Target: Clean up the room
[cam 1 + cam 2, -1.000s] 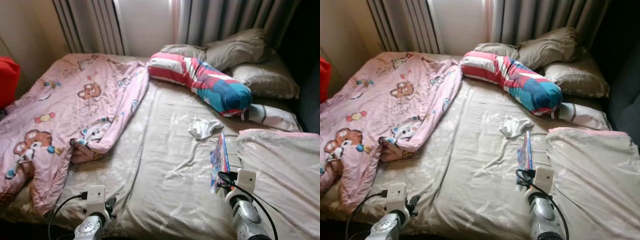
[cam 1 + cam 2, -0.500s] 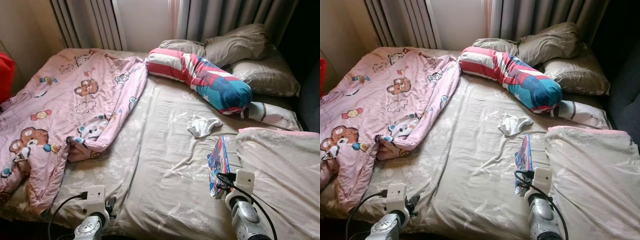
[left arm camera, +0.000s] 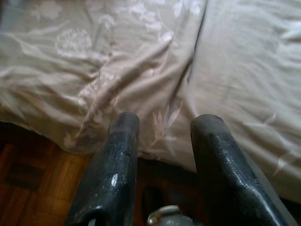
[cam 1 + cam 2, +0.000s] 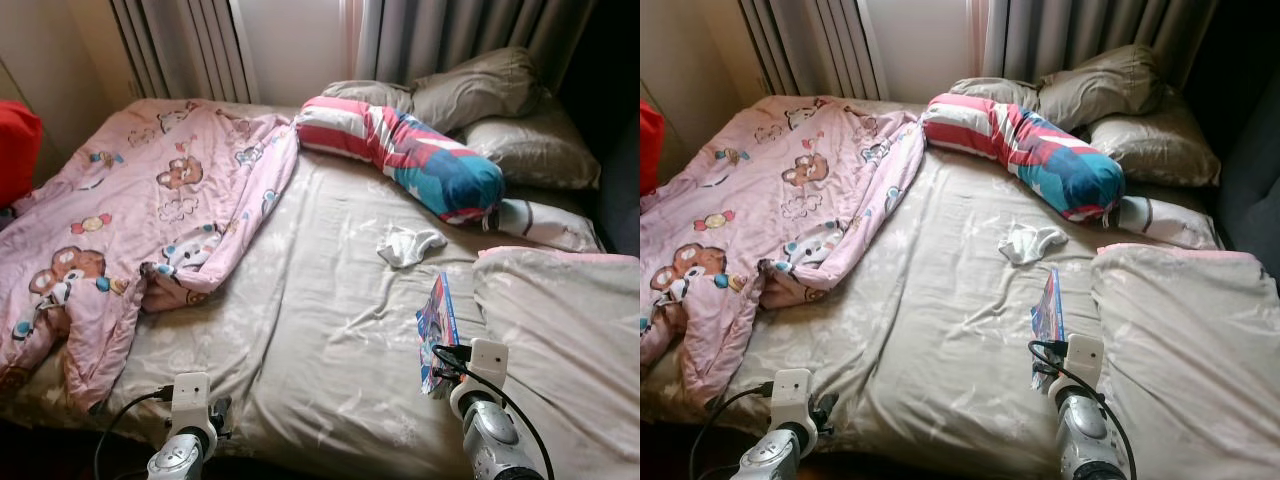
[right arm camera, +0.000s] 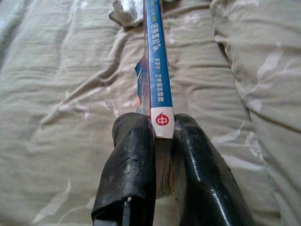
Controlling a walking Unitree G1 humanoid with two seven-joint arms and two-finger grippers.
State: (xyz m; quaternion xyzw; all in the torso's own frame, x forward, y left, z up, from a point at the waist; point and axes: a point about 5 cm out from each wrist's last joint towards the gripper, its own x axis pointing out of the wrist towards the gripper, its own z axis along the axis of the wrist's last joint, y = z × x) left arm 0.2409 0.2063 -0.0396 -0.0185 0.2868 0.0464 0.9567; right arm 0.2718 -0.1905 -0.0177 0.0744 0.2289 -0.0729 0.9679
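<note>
A thin blue book (image 4: 435, 325) stands on edge over the beige bed (image 4: 320, 300), and my right gripper (image 5: 162, 123) is shut on its spine end (image 5: 159, 70). Just beyond the book lies a crumpled white sock (image 4: 408, 243). My left gripper (image 3: 162, 125) is open with nothing between its fingers, hovering over the bed's near edge above the wooden floor (image 3: 33, 188). A pink bear-print blanket (image 4: 130, 230) is bunched over the left half of the bed. A striped red, white and blue bolster (image 4: 410, 155) lies across the head of the bed.
Two beige pillows (image 4: 500, 110) sit by the grey curtains (image 4: 450, 35). A folded beige duvet (image 4: 570, 340) covers the bed's right side. A red object (image 4: 18, 150) stands at the far left. Dark furniture (image 4: 620, 170) borders the right edge.
The whole picture has shifted slightly, so the camera moved. The right gripper still holds the book in the same place over the bed.
</note>
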